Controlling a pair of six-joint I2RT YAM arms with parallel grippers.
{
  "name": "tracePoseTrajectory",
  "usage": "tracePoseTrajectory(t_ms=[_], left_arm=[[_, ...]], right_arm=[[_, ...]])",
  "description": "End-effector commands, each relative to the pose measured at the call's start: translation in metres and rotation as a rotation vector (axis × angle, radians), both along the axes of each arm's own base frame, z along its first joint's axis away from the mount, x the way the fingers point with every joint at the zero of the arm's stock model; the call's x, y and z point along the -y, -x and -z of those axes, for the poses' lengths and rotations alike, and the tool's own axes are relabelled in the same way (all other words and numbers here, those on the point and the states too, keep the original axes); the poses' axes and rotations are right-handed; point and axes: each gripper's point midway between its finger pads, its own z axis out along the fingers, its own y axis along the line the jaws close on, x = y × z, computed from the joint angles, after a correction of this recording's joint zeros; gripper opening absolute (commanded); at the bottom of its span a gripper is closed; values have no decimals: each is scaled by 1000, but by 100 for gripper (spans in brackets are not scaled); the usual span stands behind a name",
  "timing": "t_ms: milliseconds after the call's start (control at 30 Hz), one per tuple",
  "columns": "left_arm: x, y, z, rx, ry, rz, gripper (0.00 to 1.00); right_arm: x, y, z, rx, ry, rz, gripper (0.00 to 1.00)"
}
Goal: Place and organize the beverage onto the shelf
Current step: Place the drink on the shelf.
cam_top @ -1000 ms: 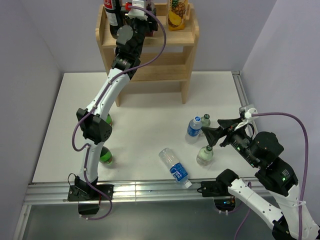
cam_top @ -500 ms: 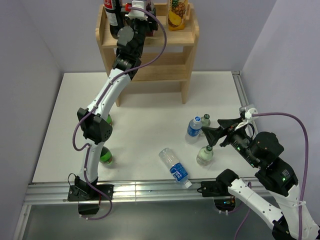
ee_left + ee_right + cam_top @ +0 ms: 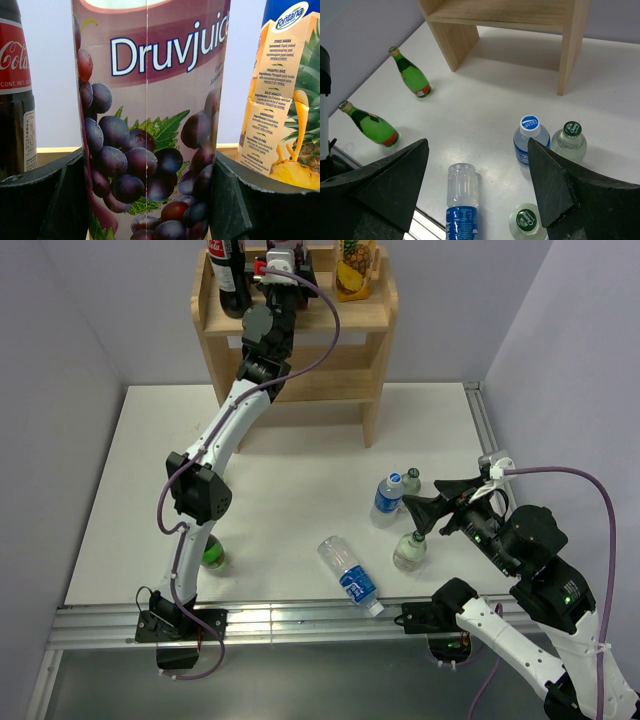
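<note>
While the left claw (image 3: 149, 172) is up at the shelf (image 3: 340, 365): it pinches the grape juice carton (image 3: 150, 115), one pad against each side, upright over the top board.
Carton's neighbours: cola bottle (image 3: 15, 100) on one side, pineapple juice carton (image 3: 285, 100) on the other, both just beside it.
Step in hand: likely setting the carton into that gap; its base is out of view, so I cannot tell whether it rests on the board.
Next move: probably spread the pads and draw straight back without nudging either neighbour.
Right claw (image 3: 477, 150): spread wide, empty, above the bench (image 3: 290, 480) near the blue-capped water bottle (image 3: 530, 135).
</note>
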Motion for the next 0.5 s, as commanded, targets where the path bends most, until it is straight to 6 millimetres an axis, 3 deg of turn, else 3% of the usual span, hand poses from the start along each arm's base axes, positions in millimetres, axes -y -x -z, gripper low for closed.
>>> tracePoseTrajectory(t_ms=[0, 267, 467], left_arm=[[12, -51, 112, -251, -91, -24, 52], [7, -60, 133, -256, -114, -69, 48], [6, -64, 138, -254, -85, -83, 52]], right_arm=[[-1, 0, -10, 37, -31, -4, 86], [-3, -1, -10, 40, -34, -8, 86], [-2, -1, -10, 40, -32, -6, 86]])
